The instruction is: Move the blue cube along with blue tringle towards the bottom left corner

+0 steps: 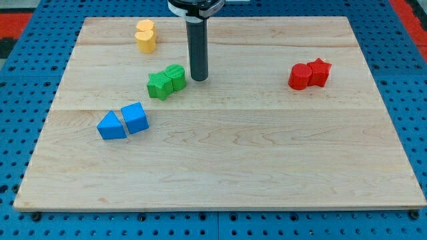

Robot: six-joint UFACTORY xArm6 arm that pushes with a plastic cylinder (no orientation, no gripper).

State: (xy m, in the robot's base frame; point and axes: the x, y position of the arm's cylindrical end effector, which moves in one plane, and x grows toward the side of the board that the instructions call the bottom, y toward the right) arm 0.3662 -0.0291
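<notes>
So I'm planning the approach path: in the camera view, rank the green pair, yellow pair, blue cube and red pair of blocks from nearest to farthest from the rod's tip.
From my tip:
1. Green pair of blocks, just to its left.
2. Yellow pair of blocks, up-left near the top edge.
3. Blue cube, down-left, beside the blue triangle.
4. Red pair of blocks, far right.

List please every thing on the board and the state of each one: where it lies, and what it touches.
blue cube: lower left area, touching the blue triangle.
blue triangle: just left of the cube, resting flat.
green blocks: two, touching each other, beside my tip.
my tip: on the board, just right of the green blocks, far from the blue ones.
yellow blocks: two, touching, near the view's top.
red blocks: two, touching, at the view's right.
</notes>
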